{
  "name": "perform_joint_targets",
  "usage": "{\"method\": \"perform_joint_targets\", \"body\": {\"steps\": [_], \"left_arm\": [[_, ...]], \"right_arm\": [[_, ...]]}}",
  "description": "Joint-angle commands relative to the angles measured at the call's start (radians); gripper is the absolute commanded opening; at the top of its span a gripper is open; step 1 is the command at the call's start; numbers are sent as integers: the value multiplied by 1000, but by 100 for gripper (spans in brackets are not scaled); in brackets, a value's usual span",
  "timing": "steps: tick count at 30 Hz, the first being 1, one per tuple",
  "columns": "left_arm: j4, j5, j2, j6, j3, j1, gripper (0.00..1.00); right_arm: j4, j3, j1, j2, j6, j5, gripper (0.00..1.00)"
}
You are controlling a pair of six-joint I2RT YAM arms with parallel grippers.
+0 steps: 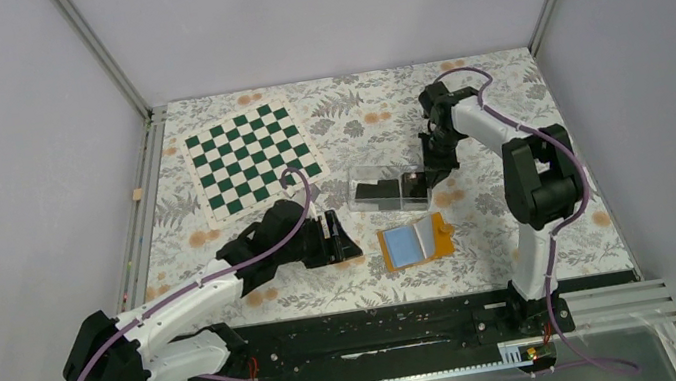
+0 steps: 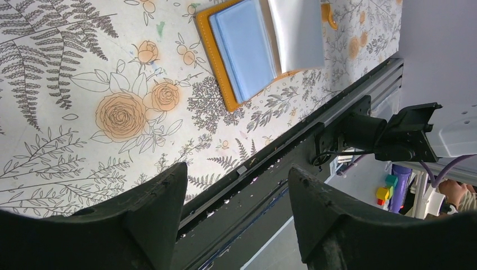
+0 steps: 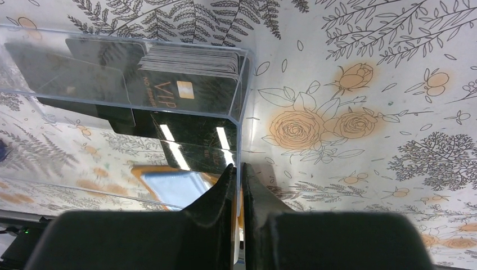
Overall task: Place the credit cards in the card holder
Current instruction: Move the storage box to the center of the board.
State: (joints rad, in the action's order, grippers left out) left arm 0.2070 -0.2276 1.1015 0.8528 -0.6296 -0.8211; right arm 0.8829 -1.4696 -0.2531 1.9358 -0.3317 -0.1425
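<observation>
Clamps right claw (image 3: 239, 169) on the right end wall of the clear box (image 1: 387, 173), credit cards (image 3: 185, 84) stacked inside. Holds left claw (image 2: 236, 171) apart and empty, left of the open card holder (image 1: 414, 242) lying near of the box. Shows VIP lettering (image 3: 169, 90) only at right wrist, chessboard mat (image 1: 253, 158) only overhead.

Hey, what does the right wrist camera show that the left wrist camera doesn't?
Only right wrist: the clear box holding the stacked credit cards, with the right gripper closed on its wall. Only left wrist: the open left gripper and the table's black rail. Both: the card holder, open, and the floral cloth.
</observation>
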Motion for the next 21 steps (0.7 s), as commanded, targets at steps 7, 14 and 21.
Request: {"method": "perform_joint_targets", "body": {"steps": [7,14,21], "left_arm": [[7,1,12,-18,-65,4,66],[9,-1,28,-20,-80,4,66],[17,4,39,-20,-97,4,73]], "right_arm": [[51,99,-24,-93,28,8,3],[68,140,-28,-147,37,1,4],[79,120,-28,-171,48,-6,27]]}}
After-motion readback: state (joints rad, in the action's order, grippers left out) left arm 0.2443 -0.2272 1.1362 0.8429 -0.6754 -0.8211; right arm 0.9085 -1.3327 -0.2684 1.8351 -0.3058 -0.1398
